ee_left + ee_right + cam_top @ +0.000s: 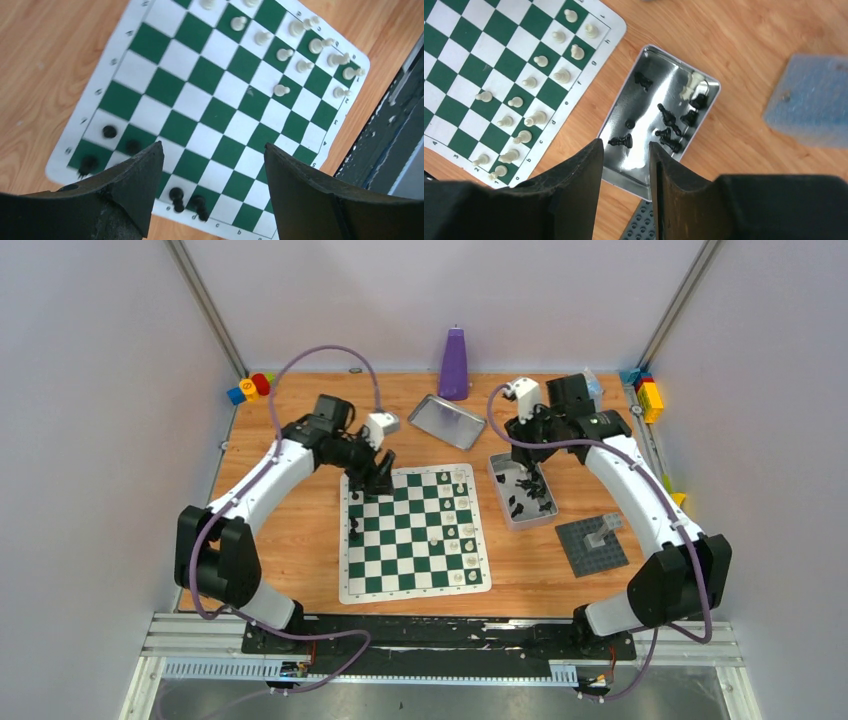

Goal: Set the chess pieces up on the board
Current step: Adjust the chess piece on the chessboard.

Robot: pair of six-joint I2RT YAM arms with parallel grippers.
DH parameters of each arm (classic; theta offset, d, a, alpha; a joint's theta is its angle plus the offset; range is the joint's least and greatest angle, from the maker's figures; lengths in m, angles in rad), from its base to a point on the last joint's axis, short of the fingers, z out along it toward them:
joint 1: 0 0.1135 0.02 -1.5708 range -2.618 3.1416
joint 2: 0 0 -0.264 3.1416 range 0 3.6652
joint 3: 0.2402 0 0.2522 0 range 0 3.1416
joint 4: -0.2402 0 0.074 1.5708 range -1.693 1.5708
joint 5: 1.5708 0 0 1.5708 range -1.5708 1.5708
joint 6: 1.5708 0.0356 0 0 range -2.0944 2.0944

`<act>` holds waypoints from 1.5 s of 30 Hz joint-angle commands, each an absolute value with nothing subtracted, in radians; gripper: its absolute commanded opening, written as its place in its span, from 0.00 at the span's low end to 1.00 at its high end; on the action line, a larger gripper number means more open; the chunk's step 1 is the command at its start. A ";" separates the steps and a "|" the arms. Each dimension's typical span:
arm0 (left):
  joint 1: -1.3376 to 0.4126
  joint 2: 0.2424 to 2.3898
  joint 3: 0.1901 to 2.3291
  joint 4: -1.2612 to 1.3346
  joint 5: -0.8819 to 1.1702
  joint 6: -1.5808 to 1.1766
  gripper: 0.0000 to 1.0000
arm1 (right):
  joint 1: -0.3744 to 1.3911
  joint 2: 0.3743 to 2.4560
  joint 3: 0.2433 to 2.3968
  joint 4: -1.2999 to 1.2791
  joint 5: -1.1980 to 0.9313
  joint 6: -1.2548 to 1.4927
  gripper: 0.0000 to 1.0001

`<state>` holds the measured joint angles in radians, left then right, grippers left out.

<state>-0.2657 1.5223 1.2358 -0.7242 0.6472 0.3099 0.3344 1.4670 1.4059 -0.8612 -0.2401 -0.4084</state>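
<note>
The green and white board [415,530] lies mid-table. Cream-white pieces [460,515] stand along its right side; a few black pieces [355,528] stand at its left side. My left gripper [378,483] hovers over the board's far left corner, open and empty; in the left wrist view [214,152] black pieces [176,198] stand below it at the edge. My right gripper [528,478] hangs over the silver tray [545,512], jaws partly open and empty [626,146]. Several black pieces [669,117] and one white piece [691,82] lie in the tray [624,172].
A second silver tray [448,420] and a purple bottle [454,365] stand at the back. A dark grey studded baseplate [592,543] with a grey block lies right of the tray. Coloured blocks [250,388] sit at the back corners. A clear, bluish plastic object lies near the tray.
</note>
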 commanded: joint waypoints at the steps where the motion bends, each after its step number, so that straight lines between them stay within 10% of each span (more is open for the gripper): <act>1: -0.450 1.506 1.206 -0.618 0.499 0.408 0.80 | 0.226 1.409 1.333 -0.743 -0.414 -0.283 0.39; 18: -0.808 1.784 1.257 -0.571 0.303 0.402 0.62 | 0.094 1.392 1.172 -0.626 -0.484 -0.258 0.36; 45: -0.868 1.863 1.295 -0.623 0.339 0.398 0.37 | 0.089 1.405 1.143 -0.625 -0.472 -0.273 0.28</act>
